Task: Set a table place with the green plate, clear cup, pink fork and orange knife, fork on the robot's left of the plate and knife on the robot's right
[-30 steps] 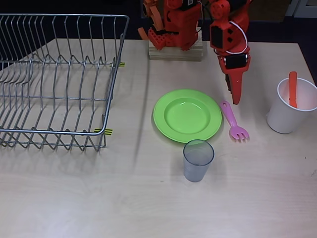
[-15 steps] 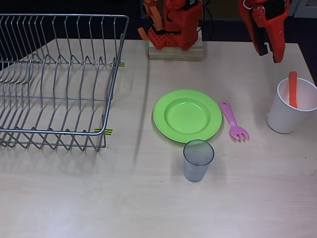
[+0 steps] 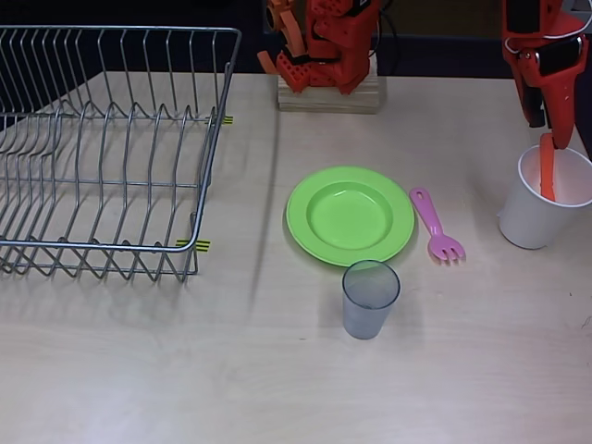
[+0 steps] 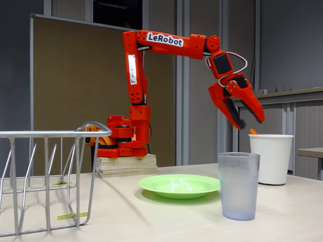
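Observation:
The green plate [image 3: 301, 218] [image 4: 179, 184] lies mid-table. The pink fork [image 3: 435, 225] lies just to its right in the overhead view, tines toward the near edge. In front of the plate stands the clear cup [image 3: 370, 298] [image 4: 238, 185], upright. The orange knife [image 3: 548, 168] [image 4: 253, 131] stands upright in a white cup [image 3: 529, 222] [image 4: 271, 159] at the right. My gripper [image 3: 548, 129] [image 4: 249, 122] hangs open just above that cup's rim and the knife's top end, pointing down, with nothing between its fingers.
A wire dish rack [image 3: 102, 148] [image 4: 45, 176] fills the left part of the table. The arm's base sits on a pale wooden block [image 3: 328, 94] [image 4: 126, 165] at the back edge. Bare tabletop lies left of the plate and along the front.
The arm has swung from above the fork's handle, up and to the right, and now hangs over the white cup. Plate, fork and clear cup have not moved.

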Available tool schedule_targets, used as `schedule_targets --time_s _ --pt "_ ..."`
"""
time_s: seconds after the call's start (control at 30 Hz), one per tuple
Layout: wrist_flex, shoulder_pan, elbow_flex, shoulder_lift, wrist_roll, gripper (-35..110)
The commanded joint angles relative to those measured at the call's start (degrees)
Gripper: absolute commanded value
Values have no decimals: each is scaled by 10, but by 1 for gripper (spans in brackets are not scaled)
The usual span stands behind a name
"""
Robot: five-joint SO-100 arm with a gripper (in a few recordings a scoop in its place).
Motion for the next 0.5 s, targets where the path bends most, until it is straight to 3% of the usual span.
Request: schedule_targets --time_s 0.0,0.47 --pt "-15 -16 -18 -7 16 22" --pt "-47 -20 -8 -30 21 7"
